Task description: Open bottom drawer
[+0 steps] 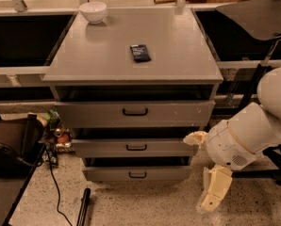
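The grey cabinet (131, 55) has three drawers. The bottom drawer (107, 174) is the lowest, a plain grey front with a small black loop handle (137, 175), and it sits close in under the middle drawer (98, 148). My gripper (194, 173) hangs at the cabinet's lower right, just off the right end of the middle and bottom drawers. It is open and empty. One cream finger (195, 138) points left at the middle drawer's end and the other (213, 194) points down toward the floor. It is well to the right of the handle.
A white bowl (93, 11) and a dark snack packet (140, 52) lie on the cabinet top. A black chair (13, 145) and cables (53, 178) are on the floor to the left. A dark chair (258, 13) stands at the right behind my arm (253, 131).
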Controlling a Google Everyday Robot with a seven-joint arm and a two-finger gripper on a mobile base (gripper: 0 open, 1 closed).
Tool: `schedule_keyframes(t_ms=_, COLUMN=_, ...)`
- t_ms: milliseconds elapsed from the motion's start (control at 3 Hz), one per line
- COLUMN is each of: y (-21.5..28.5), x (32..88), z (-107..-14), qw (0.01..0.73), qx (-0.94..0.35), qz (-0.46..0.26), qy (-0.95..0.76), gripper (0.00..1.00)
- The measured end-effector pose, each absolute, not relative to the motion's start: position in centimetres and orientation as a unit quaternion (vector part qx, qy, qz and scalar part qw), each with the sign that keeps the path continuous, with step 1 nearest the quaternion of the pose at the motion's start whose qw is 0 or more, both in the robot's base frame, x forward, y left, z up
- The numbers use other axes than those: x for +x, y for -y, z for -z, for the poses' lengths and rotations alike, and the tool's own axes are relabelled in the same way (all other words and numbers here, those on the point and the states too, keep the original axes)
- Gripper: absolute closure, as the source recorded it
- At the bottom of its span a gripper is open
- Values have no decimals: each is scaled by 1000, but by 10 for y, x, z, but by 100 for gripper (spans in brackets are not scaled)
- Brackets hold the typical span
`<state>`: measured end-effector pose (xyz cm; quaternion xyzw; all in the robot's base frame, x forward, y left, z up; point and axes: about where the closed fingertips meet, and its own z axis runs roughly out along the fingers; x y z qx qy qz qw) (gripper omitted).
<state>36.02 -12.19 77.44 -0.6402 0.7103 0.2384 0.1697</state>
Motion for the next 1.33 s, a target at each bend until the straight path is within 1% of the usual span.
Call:
schedule_keyframes(t_ms=333, y=123, x=367, z=-733, qw=156, qx=-646, qz=-252, qy=-703, gripper=0)
schedule_keyframes(t_ms=667, y=121, x=382, z=-664, qw=140, qx=-671, qz=-259, qy=-681, gripper=0)
schedule_keyframes(t_ms=1333, y=113, x=395, z=-553, qw=140, qx=-691, qz=-292, qy=-646, gripper=0)
